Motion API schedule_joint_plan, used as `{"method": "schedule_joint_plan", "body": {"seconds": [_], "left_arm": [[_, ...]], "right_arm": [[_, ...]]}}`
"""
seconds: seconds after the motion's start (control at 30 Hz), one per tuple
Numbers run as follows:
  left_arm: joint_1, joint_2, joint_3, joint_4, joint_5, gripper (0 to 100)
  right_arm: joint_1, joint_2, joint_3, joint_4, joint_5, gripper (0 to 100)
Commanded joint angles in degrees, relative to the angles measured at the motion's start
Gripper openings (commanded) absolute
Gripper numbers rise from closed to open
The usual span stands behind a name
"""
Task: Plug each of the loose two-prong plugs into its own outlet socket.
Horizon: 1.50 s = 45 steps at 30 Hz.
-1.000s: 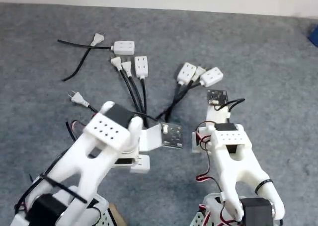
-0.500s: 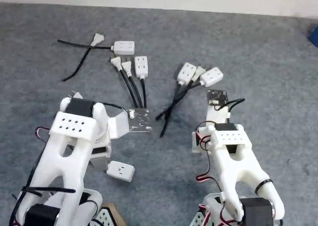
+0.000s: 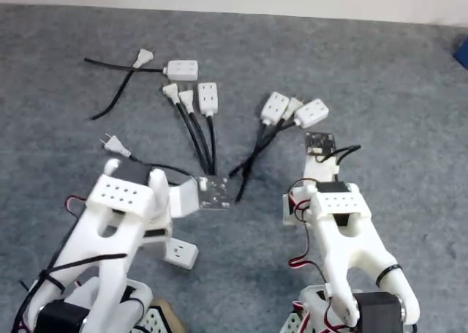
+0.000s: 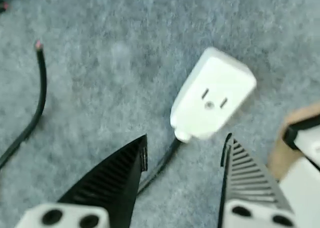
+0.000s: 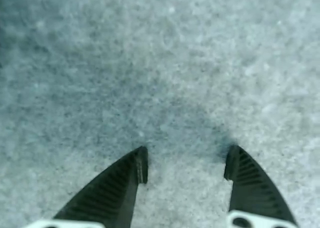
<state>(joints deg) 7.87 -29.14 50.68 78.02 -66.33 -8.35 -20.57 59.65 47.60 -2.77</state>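
White rectangular outlet socket (image 3: 180,252), lower left in the high view, lies under the empty, wide-spread left gripper (image 4: 186,144); closing off-centre could skid it away. Right gripper (image 5: 186,163) gapes empty.

We recorded two white plastic arms, left arm (image 3: 117,223) and right arm (image 3: 344,230), each topped by a dotted plate (image 3: 124,194); red and black wires (image 3: 295,261) ran beside that plate. Fingers (image 4: 117,173) were black, ribbed.
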Motion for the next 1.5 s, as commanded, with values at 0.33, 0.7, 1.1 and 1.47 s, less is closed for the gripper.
{"method": "schedule_joint_plan", "body": {"seconds": [0.33,0.7,1.1,1.47], "left_arm": [[6.9,-0.8,6.5,-11.9,4.0,25],[4.5,-0.8,5.8,-11.9,-0.2,25],[-1.5,8.2,-2.7,-14.8,-1.1,25],[-2.0,35.4,-13.8,-20.9,0.2,25]], "right_arm": [[1.0,-1.0,-0.4,-0.7,0.0,25.6],[1.0,-1.0,-0.4,-0.7,0.0,25.6],[1.0,-1.0,-0.5,-0.7,0.0,25.6],[1.0,-1.0,-0.5,-0.7,0.0,25.6]]}}
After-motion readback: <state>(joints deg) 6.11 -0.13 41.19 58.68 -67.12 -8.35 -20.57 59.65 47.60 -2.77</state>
